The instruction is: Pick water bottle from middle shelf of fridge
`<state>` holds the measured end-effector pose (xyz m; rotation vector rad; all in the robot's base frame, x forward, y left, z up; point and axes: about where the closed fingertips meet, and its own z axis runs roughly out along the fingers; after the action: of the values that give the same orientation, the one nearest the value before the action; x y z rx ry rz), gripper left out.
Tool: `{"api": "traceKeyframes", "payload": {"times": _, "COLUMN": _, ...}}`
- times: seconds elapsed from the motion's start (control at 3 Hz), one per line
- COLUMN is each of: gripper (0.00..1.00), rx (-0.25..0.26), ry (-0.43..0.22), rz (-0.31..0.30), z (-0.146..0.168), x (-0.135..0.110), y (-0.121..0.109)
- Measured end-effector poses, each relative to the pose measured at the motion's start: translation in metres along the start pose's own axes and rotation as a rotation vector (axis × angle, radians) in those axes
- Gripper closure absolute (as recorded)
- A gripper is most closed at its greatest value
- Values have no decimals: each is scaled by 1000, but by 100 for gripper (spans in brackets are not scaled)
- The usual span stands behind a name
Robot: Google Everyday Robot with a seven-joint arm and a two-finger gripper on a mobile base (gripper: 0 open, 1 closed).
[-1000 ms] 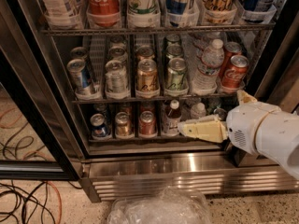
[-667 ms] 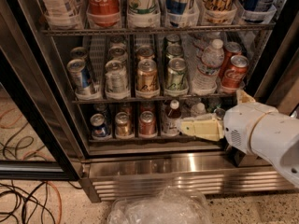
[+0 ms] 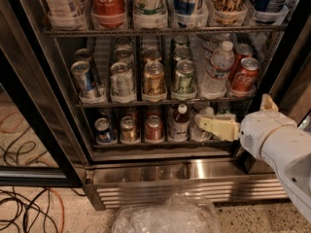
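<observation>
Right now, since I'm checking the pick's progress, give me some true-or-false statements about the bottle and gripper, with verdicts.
The water bottle stands upright on the middle shelf. True.
The gripper holds the water bottle. False: it is lower, in front of the bottom shelf, apart from the bottle.
A red can stands just right of the water bottle. True.
Just left of the water bottle stands a blue can. False: a green can stands there.

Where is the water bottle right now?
In the camera view, the water bottle stands right of centre on the middle shelf, between a green can and a red Coca-Cola can; the gripper is lower, by the bottom shelf.
</observation>
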<state>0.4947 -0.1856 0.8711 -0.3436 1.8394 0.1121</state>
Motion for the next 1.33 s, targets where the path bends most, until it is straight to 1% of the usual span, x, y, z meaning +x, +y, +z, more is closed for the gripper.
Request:
{"api": "traceKeyframes", "payload": {"times": 0.33, "gripper": 0, "rx": 117, "ry": -20, "rz": 8, "z": -5, "x": 40, "y": -38}}
{"api": "traceKeyframes", "payload": {"times": 0.67, "gripper": 0, "rx": 107, "ry": -71, "rz": -33, "z": -12, "x": 57, "y": -18}}
{"api": "traceKeyframes", "payload": {"times": 1.0, "gripper": 0, "rx": 49, "ry": -129, "rz": -48, "z": -5, "x": 25, "y": 15}}
{"api": "traceKeyframes", "payload": {"times": 1.33, "gripper": 0, "rx": 49, "ry": -129, "rz": -48, "z": -5, "x": 25, "y": 15}}
